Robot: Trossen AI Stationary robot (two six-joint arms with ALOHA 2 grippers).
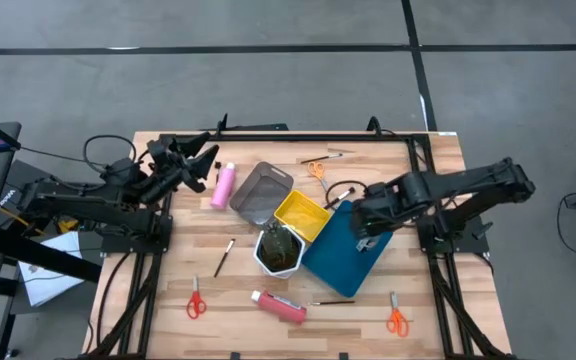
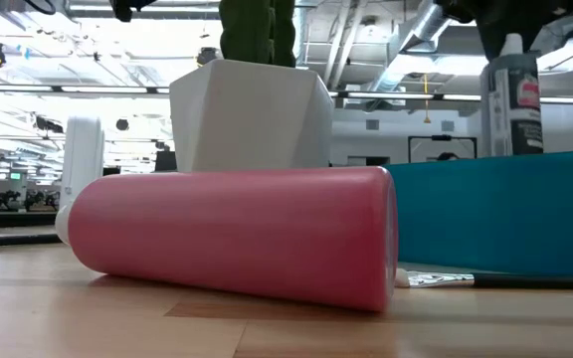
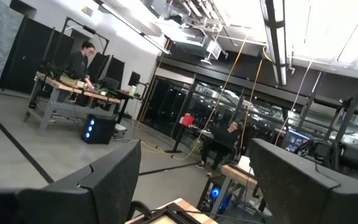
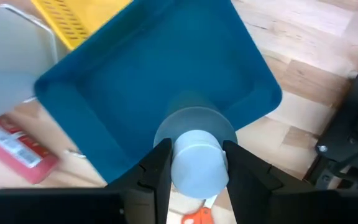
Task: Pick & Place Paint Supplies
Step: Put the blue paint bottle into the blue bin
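While left fingers gape, right fingers pinch the grey bottle over the blue tray.

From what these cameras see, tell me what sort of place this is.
Most likely a robotics lab or workshop hall. A wooden worktable stands on a grey concrete floor marked with dark lines, and beyond it are desks with computers, seated people and exposed ceiling pipes.

Blue tray interior lies bare; white pot crowds its edge.
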